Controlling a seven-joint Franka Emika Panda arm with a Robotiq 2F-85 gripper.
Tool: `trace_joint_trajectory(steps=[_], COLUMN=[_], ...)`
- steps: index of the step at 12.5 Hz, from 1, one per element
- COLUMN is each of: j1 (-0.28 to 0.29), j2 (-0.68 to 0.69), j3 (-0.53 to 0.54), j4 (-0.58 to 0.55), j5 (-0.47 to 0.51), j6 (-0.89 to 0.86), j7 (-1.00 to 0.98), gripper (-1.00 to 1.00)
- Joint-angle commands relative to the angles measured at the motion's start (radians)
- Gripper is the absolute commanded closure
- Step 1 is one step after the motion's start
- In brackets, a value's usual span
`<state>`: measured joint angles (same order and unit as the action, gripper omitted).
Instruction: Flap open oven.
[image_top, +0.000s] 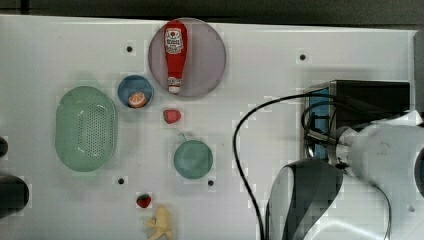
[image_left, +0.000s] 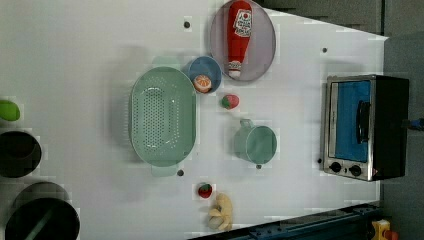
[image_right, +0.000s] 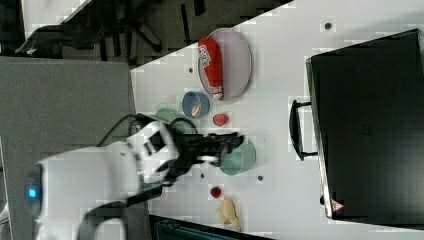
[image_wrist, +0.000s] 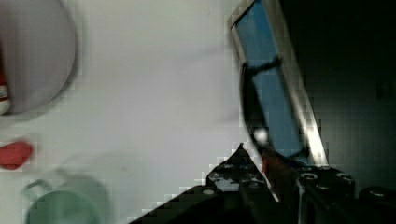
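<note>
oven (image_left: 365, 127) closed, at the left view's right end of the tabletop (image_left: 75, 60).
my claw (image_right: 232, 141) is at the oven's door handle; i cannot tell its opening.

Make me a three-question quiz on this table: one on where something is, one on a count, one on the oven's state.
1. The ketchup bottle lies
A. on the plate
B. in the colander
C. on the oven

2. Knobs on the oven:
A. one
B. two
C. four

3. The oven door is
A. flapped down
B. missing
C. closed

Answers:
1 A: the bottle rests on the grey plate.
2 B: the left view shows two black knobs.
3 C: the blue glass sits flush in its frame.
</note>
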<state>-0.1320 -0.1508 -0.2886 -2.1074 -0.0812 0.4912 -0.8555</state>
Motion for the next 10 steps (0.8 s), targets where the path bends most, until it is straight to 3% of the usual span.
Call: trace_joint_trajectory(steps=[1, 5, 10], j1=[0.001, 0.001, 0.001], j2=[0.071, 0.159, 0.263], j3=[-0.047, -0.093, -0.104], j4=[-0.085, -0.127, -0.131], j5=[-0.004, -0.004, -0.004], j6=[0.138, 0.34, 0.363], j7=[-0.235, -0.319, -0.319], gripper=[0.65, 0.65, 0.65])
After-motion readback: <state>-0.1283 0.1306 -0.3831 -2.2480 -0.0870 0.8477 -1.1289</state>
